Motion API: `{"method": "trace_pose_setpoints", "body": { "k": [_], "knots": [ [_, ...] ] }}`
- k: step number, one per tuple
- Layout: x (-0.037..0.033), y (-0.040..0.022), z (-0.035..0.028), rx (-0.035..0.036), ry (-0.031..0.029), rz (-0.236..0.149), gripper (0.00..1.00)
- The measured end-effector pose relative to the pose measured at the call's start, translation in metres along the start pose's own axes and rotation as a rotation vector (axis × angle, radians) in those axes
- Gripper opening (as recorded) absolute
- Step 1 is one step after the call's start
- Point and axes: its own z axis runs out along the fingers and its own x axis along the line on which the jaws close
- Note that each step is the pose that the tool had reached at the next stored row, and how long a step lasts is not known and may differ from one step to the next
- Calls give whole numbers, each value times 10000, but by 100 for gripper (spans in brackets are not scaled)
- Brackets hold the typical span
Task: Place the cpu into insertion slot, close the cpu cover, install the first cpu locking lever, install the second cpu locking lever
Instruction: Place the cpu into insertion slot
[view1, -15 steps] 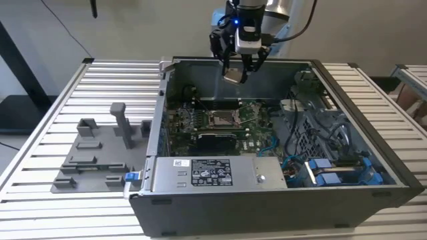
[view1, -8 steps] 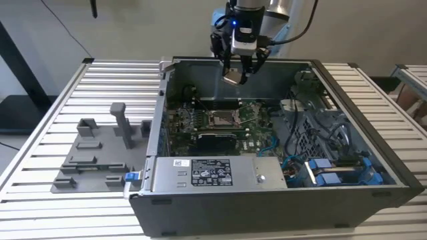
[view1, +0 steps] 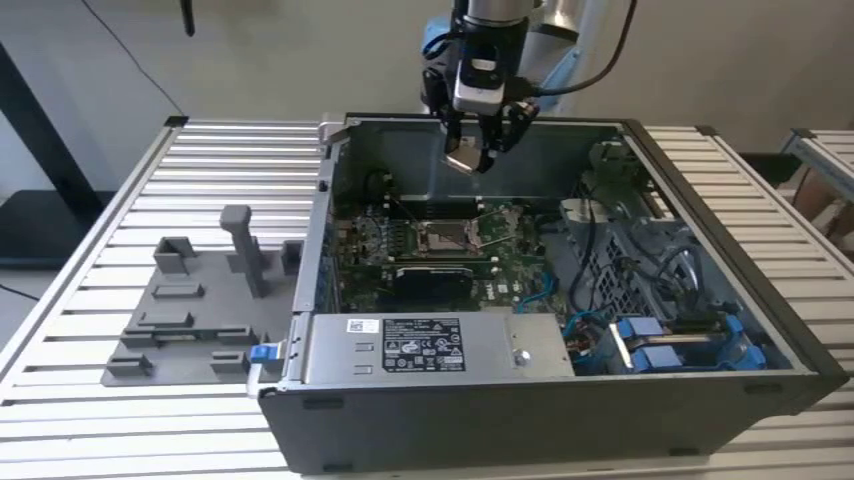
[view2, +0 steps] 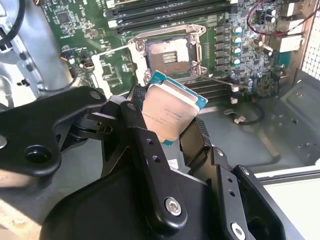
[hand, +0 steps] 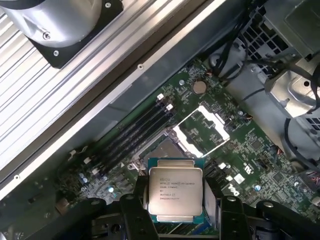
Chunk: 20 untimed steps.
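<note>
My gripper (view1: 478, 150) hangs over the open computer case, shut on the cpu (view1: 467, 158). The chip is a flat square with a silver-tan top, pinched at two opposite edges between black fingers (view2: 135, 110) and tilted in the second wrist view (view2: 167, 112) (hand: 176, 192). Well below it, the insertion slot (view1: 441, 237) (view2: 167, 52) (hand: 161, 150) lies uncovered on the green board, with a dark centre and a metal rim. The cpu cover (hand: 202, 131), a silver frame with a square window, is swung open beside the slot. Thin wire levers (view2: 220, 79) stick out from the socket's sides.
The case walls (view1: 334, 200) enclose the board. A silver power supply (view1: 427, 345) sits in front of the board, with blue cables and drive bays (view1: 654, 340) on the exterior view's right. Long black memory slots (hand: 135, 132) run beside the socket. A grey fixture tray (view1: 187, 320) lies on the slatted table at the exterior view's left.
</note>
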Motion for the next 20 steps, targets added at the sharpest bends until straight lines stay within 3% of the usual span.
{"method": "trace_pose_setpoints", "body": {
  "k": [20],
  "knots": [
    [2, 0, 94, 63, 18, 2128, 54]
  ]
}}
